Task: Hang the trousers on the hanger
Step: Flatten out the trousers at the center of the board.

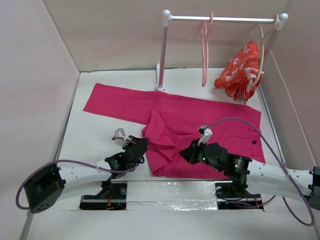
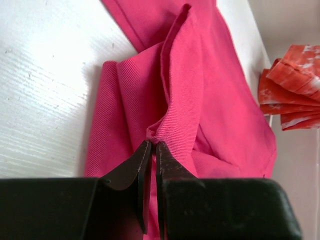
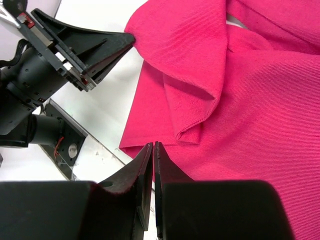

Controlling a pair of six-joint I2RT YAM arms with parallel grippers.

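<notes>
Pinching, left gripper [image 2: 152,142]: jaws clamped on a raised ridge of the trousers [image 2: 220,115]. The cloth tents up from the tips into a tall fold running away from the wrist camera.
Left gripper, top view [image 1: 145,142]: sits at the near-left edge of the trousers [image 1: 200,115], tips pointing right into the cloth.
Right gripper [image 3: 153,145]: jaws together, only a thin seam between the fingers. The tips hover above the trousers [image 3: 260,125]. No cloth is caught between them.
Right gripper, top view [image 1: 184,151]: over the near-middle of the cloth, facing the left gripper [image 3: 127,40], with a folded flap between the two.
Trousers: lying on the table [image 1: 90,135]. One leg is stretched flat towards the far left. The near part is doubled over itself into a loose fold between the grippers. The right side lies flat.
Hanger [image 1: 204,50]: salmon-pink, hooked on the rail [image 1: 225,19] at the back, hanging above the far edge of the trousers and well apart from both grippers.
Other items: a beige hanger [image 1: 261,50] further right on the same rail carries a floral garment [image 1: 240,70], also visible at the right edge of the left wrist view.
</notes>
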